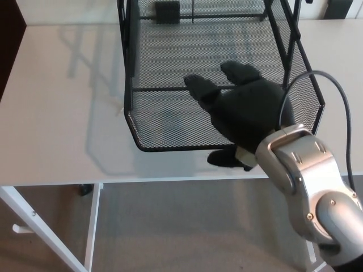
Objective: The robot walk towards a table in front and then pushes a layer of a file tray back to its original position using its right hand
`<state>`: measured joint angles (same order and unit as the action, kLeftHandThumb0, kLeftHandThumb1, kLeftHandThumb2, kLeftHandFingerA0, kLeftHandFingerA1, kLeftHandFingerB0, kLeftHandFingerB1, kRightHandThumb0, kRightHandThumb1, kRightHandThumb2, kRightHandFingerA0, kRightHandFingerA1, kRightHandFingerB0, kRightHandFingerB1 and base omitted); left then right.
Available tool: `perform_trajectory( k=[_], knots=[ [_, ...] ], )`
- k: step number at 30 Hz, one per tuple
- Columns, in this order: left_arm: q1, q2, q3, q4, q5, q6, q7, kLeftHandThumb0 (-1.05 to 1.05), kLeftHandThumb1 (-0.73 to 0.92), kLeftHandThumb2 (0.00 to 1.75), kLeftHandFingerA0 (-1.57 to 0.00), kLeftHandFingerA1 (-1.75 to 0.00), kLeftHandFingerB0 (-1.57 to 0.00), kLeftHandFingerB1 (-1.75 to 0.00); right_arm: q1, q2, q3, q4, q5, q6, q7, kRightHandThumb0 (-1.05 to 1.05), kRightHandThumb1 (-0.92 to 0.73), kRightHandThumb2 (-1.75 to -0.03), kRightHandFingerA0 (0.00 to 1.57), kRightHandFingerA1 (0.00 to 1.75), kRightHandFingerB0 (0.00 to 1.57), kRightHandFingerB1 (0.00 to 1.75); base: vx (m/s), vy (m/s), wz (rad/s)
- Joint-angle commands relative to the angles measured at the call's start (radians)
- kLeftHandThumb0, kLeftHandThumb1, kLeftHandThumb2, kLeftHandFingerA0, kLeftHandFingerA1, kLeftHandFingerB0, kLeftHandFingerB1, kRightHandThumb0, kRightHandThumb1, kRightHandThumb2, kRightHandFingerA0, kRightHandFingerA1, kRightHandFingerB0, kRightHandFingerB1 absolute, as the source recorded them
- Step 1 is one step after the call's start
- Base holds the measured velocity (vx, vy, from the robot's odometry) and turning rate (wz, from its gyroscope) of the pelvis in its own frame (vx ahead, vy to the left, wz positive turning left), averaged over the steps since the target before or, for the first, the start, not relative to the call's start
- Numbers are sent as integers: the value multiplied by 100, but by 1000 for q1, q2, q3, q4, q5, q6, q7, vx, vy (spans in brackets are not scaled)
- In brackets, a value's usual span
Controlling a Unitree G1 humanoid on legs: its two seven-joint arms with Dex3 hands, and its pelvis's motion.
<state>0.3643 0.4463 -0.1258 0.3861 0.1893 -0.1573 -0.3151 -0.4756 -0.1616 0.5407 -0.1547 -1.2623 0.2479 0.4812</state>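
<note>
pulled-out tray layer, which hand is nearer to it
Right. The right hand is over the front edge of the pulled-out mesh layer, fingers apart. The left hand is not in view.

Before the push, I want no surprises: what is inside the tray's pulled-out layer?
The visible mesh of the pulled-out layer is bare. The right hand hangs over its right part, so what lies beneath the hand cannot be seen.
</note>
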Motion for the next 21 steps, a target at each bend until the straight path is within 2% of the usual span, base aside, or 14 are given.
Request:
perform_trajectory(
  k=[1, 4, 7, 8, 9, 10, 16, 17, 18, 21],
  knots=[
    [-4, 19, 0, -4, 10, 14, -8, -30, 65, 59, -60, -41, -44, -36, -37, 7, 1, 47, -22, -4, -88, -86, -56, -92, 0, 4, 0, 3, 0, 0, 0],
    [-2, 23, 0, -12, 14, 24, -9, -31, 65, 59, -60, -41, -43, -35, -57, 17, 21, 137, -37, 5, -123, -85, -53, -89, 0, 3, 0, 2, 0, 0, 0],
    [-3, 21, -4, -5, 14, 6, -7, -31, 65, 59, -62, -41, -44, -36, -65, 10, 28, 183, -39, 22, -88, -88, -54, -90, 0, 0, 0, 0, 0, 0, 0],
    [-5, 21, -4, -9, 15, 15, -6, -39, 55, 77, -55, -52, -39, -46, -58, 7, 32, 211, -31, 23, -78, -88, -52, -90, 0, 0, 0, 0, 0, 0, 0],
    [-5, 23, -4, -17, 15, 22, -8, -39, 55, 77, -55, -51, -39, -46, -55, 6, 33, 224, -26, 24, -74, -87, -51, -90, 0, 0, 0, 0, 0, 0, 0],
    [-7, 25, -4, -21, 16, 24, -9, -30, 65, 59, -63, -41, -44, -35, -53, 5, 33, 234, -22, 24, -70, -87, -50, -89, 0, 0, 0, 0, 0, 0, 0],
    [-29, 35, -10, -20, 20, 24, -18, -33, 64, 59, -63, -40, -44, -35, -39, -5, 24, 256, 22, 21, -33, -87, -51, -90, 0, 0, 0, 0, 0, 0, 0],
    [-27, 35, -11, -27, 20, 32, -19, -41, 54, 78, -55, -52, -38, -46, -40, -5, 20, 248, 28, 25, -22, -87, -51, -89, 0, 0, 0, 0, 0, 0, 0],
    [-27, 33, -11, -25, 17, 34, -18, -32, 64, 58, -62, -41, -44, -36, -45, -9, 22, 249, 24, 26, -15, -89, -53, -90, 0, 0, 0, 0, 0, 0, 0],
    [-26, 36, -11, -16, 15, 22, -19, -32, 64, 58, -62, -41, -43, -36, -77, -22, 23, 254, 7, 16, -38, -90, -54, -93, 0, 0, 0, 0, 0, 0, 0]
  ],
)
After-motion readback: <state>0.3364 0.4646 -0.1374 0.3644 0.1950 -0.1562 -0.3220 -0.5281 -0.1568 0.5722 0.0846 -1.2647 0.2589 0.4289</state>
